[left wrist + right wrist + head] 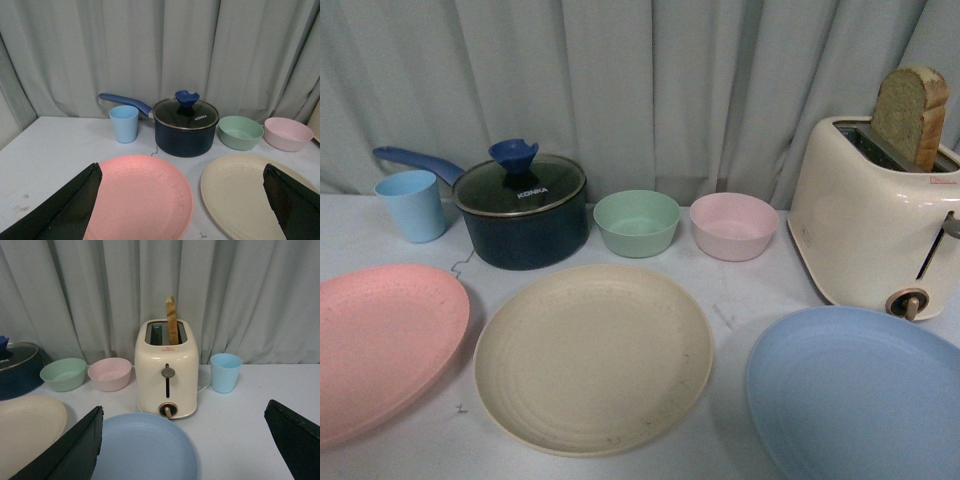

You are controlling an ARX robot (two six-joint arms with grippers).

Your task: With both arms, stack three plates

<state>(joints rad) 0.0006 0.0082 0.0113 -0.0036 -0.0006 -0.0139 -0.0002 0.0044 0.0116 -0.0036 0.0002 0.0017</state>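
Pink plate [380, 340]: flat on the tabletop [740, 320], at 8 o'clock in the front view, cut off by the frame edge.
Cream plate [592, 358]: at 6 o'clock, just beside the pink plate, not touching it.
Blue plate [860, 395]: at 4 o'clock, near the toaster [865, 215], apart from the cream plate.
Left tool [181, 167]: spread wide, holding nothing, short of the pink and cream plates.
Right tool [184, 406]: spread wide, holding nothing, short of the blue plate.
Back row, 10 to 1 o'clock: blue cup [412, 205], lidded pot [523, 212], green bowl [636, 223], pink bowl [733, 226].
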